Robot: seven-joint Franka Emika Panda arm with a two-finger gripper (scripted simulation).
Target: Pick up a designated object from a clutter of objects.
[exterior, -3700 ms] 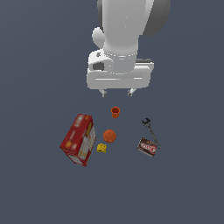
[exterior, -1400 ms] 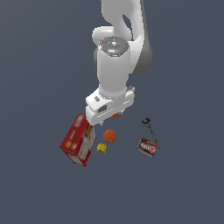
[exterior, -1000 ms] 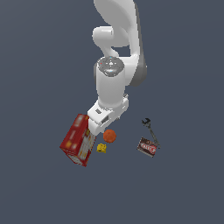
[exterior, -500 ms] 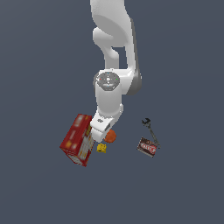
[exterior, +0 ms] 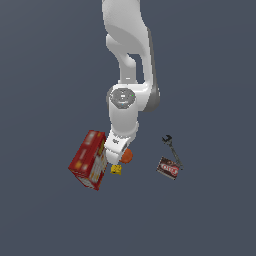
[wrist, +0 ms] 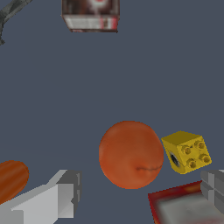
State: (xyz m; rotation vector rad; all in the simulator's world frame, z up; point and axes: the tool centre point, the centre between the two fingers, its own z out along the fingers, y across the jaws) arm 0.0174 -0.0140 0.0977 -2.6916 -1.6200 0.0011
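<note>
I have dropped my gripper (wrist: 135,192) low over the clutter, fingers (wrist: 61,197) spread wide either side of the orange ball (wrist: 131,154), which sits just beside the tiny yellow block (wrist: 187,151), so lowering and lining up further should come before closing.

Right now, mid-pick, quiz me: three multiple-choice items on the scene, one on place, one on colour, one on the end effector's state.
1. In the wrist view, what lies between the fingers?
A) ball B) wrench C) packet

2. What colour is the block?
A) green B) yellow C) blue

3. The end effector is:
A) shut on the box B) out of view C) open around the ball

Answers:
1 A: the ball sits between the end effector's fingers.
2 B: the block is yellow.
3 C: the fingers stand apart, gaps showing on either side of the ball; the box is untouched.
</note>
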